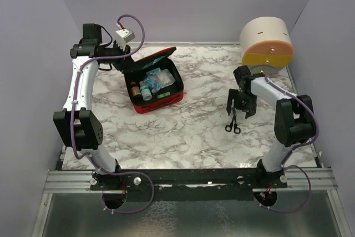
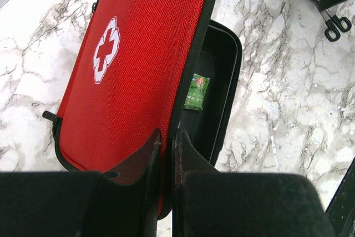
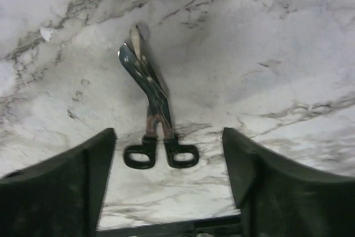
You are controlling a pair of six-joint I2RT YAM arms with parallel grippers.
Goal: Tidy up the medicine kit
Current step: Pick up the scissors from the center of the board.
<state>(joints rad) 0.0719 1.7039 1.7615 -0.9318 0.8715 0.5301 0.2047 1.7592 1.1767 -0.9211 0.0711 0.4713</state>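
Pinching the raised lid (image 2: 133, 54) of the medicine kit (image 1: 161, 104), the left gripper (image 2: 166, 137) had its jaws drawn almost together on the lid's black zippered rim, at about six o'clock in the left wrist view; the red case sat open toward ten o'clock on the marble table (image 1: 183, 137), its white cross facing away from the tray; small bottles and packets crowded the black interior, and a green sachet (image 2: 197, 91) lay against the inner wall. The right gripper (image 1: 239, 106) hung at about three o'clock on the table with its jaws spread well apart and nothing between them; a pair of black-handled scissors (image 3: 147, 92) lay flat on the marble directly beneath, blades pointing to twelve o'clock in the right wrist view. A round cream-and-orange drawer container (image 1: 266, 45) stood at one o'clock, well apart from the kit. The case looked light and only half stiff, a padded fabric shell likely to flex at the hinge; its woven mesh should give good friction; the rim beside the zip seemed the soundest hold; tilting the tray would risk spilling the loose contents.
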